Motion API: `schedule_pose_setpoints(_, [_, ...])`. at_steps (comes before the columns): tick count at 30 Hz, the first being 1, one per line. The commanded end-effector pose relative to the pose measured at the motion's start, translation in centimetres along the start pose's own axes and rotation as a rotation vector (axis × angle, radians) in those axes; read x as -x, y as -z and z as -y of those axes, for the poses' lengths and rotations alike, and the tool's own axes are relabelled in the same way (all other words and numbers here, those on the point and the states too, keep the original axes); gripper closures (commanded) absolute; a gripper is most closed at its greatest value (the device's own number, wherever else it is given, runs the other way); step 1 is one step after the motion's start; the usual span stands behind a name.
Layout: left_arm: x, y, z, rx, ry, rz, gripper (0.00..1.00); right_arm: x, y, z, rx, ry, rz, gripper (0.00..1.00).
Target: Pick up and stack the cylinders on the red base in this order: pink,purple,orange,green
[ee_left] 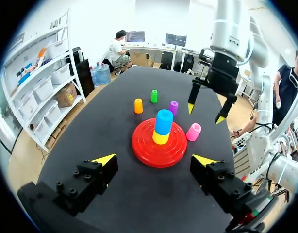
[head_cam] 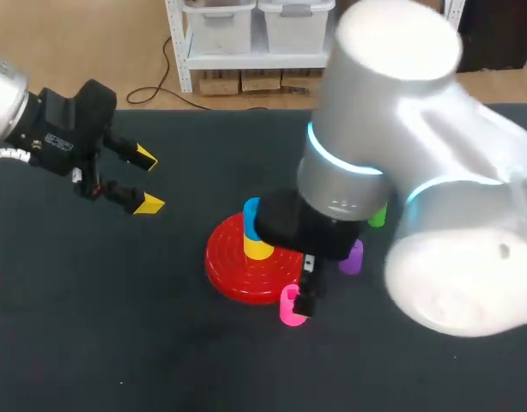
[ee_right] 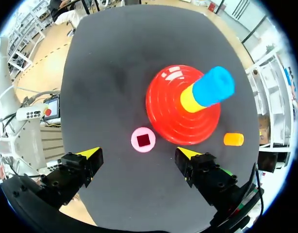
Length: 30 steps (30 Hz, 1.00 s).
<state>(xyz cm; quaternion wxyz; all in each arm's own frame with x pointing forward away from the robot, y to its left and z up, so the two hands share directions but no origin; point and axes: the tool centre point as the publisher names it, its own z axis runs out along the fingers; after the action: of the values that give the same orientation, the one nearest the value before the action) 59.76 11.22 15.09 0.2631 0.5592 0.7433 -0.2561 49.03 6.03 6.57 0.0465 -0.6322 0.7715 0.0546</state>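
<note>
Right arm [head_cam: 435,172], big white housing, sits closest to head cam and covers right half of frame, hiding part of dark tabletop [head_cam: 118,326]. Right pincer [ee_right: 138,152] is spread wide and hangs over pink cyl [ee_right: 142,140]. Cyl is in line w/ the gap between the fingers, touching neither.

Pink cyl stands upright, long axis vertical, square hollow facing up. It's on tabletop just beside rim of red base [head_cam: 233,270], at base's lower right in head view. Base sits near frame centre. Yellow cyl [head_cam: 258,247] w/ blue cyl [head_cam: 251,210] on top stand upright on its middle.

Purple cyl [head_cam: 352,257] is upright, right of base, close to the arm. Green cyl [head_cam: 378,216] is above it in frame, mostly hidden. Orange cyl [ee_left: 138,105] is upright past base, near green.

Left pincer [head_cam: 148,180] is spread wide, upper left of frame, well apart from base.

Room: broad stretch of tabletop between left pincer and base, also across lower left of frame. Far edge runs along upper frame, near left pincer.
</note>
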Motion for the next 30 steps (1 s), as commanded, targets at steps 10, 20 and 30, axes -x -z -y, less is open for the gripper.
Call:
schedule_pose_setpoints(10, [-0.1,0.0,0.0,0.002,-0.001,0.002,0.00,0.5,-2.0,1.2,-0.003,0.010,-0.068,0.00])
schedule_pose_setpoints(20, [-0.1,0.0,0.0,0.002,-0.001,0.002,0.00,0.1,-3.0,0.5,-0.011,0.037,-0.090,0.00])
schedule_pose_setpoints(30, [-0.1,0.0,0.0,0.002,-0.001,0.002,0.00,0.5,-3.9,0.7,-0.018,0.031,-0.108,0.15])
